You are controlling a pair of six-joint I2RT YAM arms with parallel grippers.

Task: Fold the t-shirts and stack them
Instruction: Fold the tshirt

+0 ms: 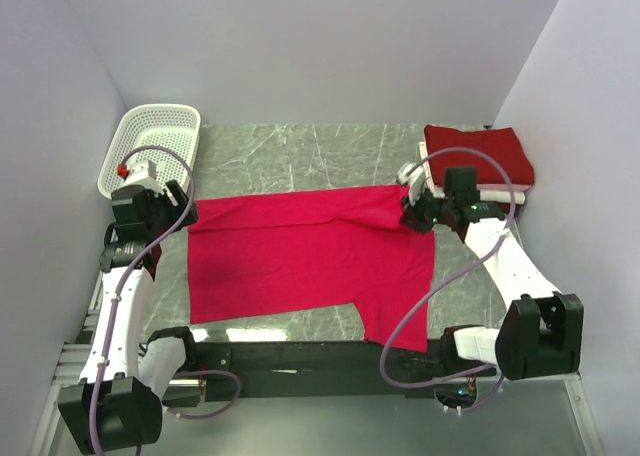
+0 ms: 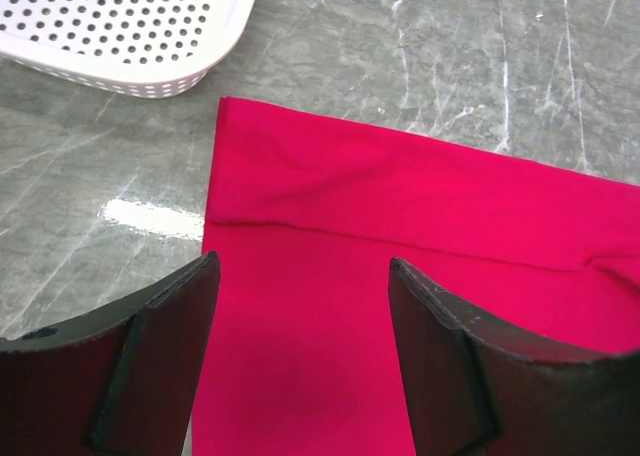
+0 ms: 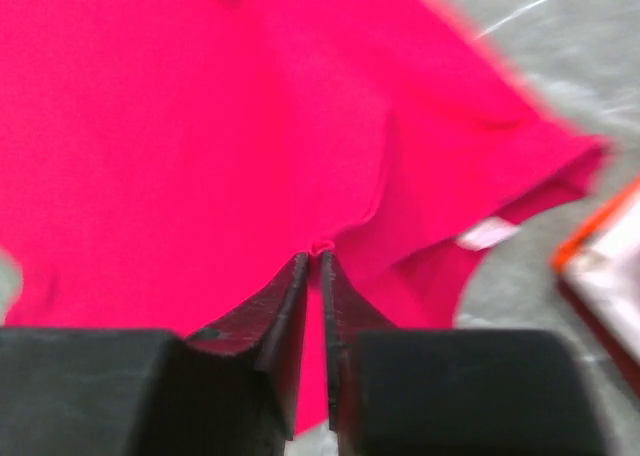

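Pinching pinkish-red t-shirt (image 1: pixel 300 266) by tips only, right gripper (image 3: pixel 313 258) risking slip, fold possibly collapsing; left gripper (image 2: pixel 302 266) gaping, empty.

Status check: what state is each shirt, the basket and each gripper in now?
pinkish-red t-shirt: spread out, only partly folded
white t-shirt: folded, middle of the stack
crimson t-shirt: folded, on top of it
basket: upright, far left
left gripper: open, holding nothing
right gripper: almost shut, pinching the pinkish-red t-shirt

Robot lab cell (blank walls (image 1: pixel 320 46), marble tabletop (image 1: pixel 300 156))
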